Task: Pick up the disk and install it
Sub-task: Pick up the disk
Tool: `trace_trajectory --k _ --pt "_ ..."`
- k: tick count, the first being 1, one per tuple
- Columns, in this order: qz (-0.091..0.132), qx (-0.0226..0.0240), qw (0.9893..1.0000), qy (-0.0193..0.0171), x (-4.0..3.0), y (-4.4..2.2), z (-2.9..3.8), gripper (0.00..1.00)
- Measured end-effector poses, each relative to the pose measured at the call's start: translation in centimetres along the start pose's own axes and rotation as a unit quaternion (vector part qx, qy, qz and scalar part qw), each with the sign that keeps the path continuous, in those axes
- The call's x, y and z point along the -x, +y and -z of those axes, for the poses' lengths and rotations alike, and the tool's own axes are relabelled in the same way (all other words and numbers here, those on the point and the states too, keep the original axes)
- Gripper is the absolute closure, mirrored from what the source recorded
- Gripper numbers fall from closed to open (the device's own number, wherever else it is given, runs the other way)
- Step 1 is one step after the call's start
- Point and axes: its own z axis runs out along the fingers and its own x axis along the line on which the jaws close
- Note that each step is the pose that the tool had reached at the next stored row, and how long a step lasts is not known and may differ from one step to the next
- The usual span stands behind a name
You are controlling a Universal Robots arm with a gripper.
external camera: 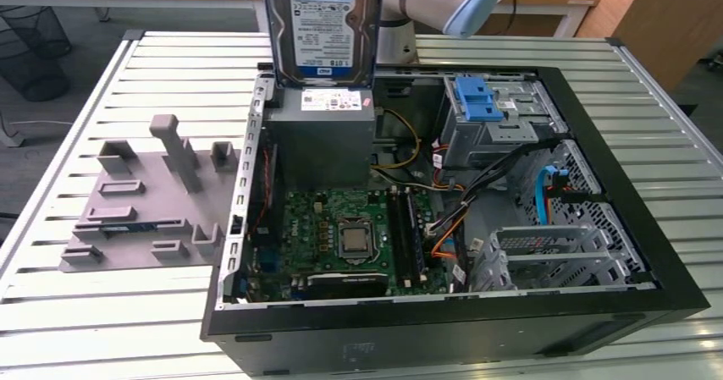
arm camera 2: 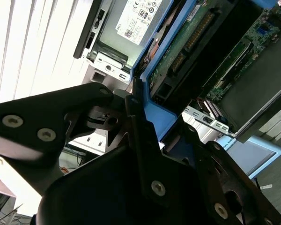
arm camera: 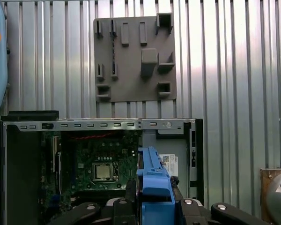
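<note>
Grips the disk (external camera: 322, 24) upright, hand (arm camera: 154, 208) clenched on its blue carrier frame. Hangs directly above the open computer case (external camera: 452, 342), grey power-supply box (external camera: 325, 139) just beneath the hand. Well aside from the hand, on the desk (external camera: 113, 312): a grey fixture plate (external camera: 135, 202).

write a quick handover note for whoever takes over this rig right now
Gripper: shut on the silver rectangular disk in a blue plastic frame, clamping the frame's edge.
Disk: held upright in the air, over the grey metal power-supply box inside the open black computer case.
Done: disk picked up.
Left: disk is not in any bay yet. The metal drive cage with blue latches sits to the exterior view's right of the power-supply box.
</note>
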Motion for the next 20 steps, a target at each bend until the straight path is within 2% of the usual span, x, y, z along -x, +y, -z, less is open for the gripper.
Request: trace_trajectory --k 4,17,20 --pt "-0.001 0.0001 1.0 0.0003 -0.03 -0.38 0.0 0.64" --pt "-0.002 0.0017 1.0 0.0003 0.11 -3.8 0.03 0.64" --pt "-0.002 0.0018 1.0 0.0003 0.11 -4.33 0.03 0.64"
